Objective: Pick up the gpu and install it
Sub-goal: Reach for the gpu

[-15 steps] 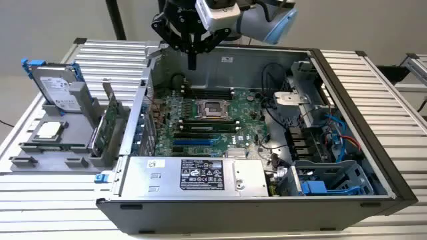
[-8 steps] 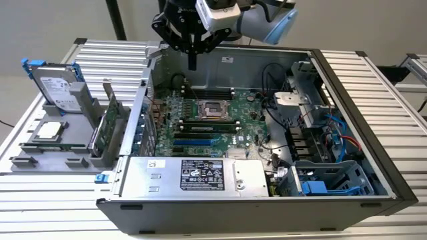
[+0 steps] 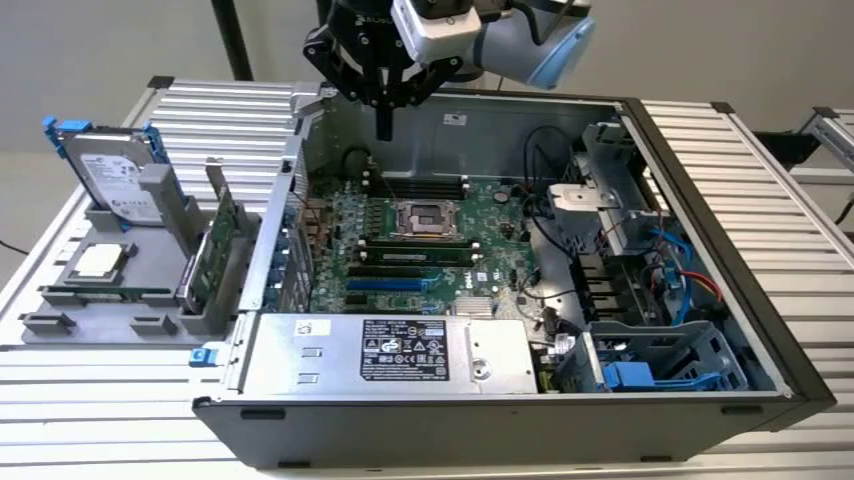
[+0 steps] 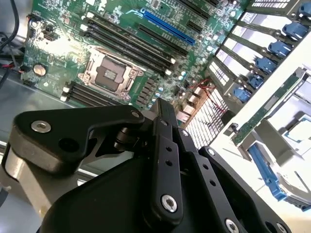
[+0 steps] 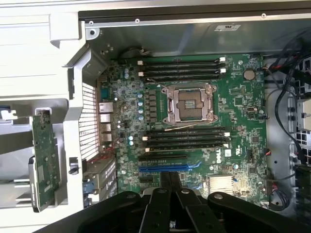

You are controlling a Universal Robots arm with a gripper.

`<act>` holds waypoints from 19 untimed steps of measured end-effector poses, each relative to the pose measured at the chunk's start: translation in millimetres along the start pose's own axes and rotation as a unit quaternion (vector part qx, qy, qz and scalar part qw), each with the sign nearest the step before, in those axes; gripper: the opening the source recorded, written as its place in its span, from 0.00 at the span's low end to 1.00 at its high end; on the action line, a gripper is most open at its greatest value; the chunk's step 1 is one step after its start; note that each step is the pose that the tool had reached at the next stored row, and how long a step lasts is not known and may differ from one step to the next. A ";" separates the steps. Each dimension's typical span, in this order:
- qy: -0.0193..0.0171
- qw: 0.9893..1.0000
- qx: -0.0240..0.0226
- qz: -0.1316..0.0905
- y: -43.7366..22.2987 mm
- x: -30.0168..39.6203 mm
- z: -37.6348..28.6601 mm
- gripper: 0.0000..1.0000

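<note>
Gripper [image 3: 384,128], fingers closed together and empty, above open computer case [image 3: 467,440]; gpu [image 3: 222,242] upright in grey rack [image 3: 80,300]; slatted table [image 3: 747,150]; pale wall [image 3: 107,50].

you'll find the gpu [image 3: 222,250] standing upright on its long edge in a slot of the grey holder [image 3: 80,300]. it sits along the holder's edge closest to the open computer case [image 3: 400,440], just beside the case's outer wall. its green circuit-board side faces the case. a thin silver bracket rises from the end farther back in the exterior view. only the slot is holding it.
</note>
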State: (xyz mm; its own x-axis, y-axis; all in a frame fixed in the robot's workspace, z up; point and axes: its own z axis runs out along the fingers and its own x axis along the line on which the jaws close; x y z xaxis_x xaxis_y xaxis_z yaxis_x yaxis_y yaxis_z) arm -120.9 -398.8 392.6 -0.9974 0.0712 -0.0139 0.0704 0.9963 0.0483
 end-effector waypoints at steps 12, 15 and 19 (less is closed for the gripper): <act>0.001 1.000 0.000 0.000 -0.2 3.3 0.0 0.00; 0.001 1.000 0.000 0.000 -0.4 6.1 -0.1 0.00; 0.001 1.000 0.000 0.000 -0.8 10.8 -0.1 0.00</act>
State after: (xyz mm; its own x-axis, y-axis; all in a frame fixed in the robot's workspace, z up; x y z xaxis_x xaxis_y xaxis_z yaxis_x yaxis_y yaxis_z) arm -131.7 -398.8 392.6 -0.9974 0.0712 -0.0116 0.0706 0.9963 0.0483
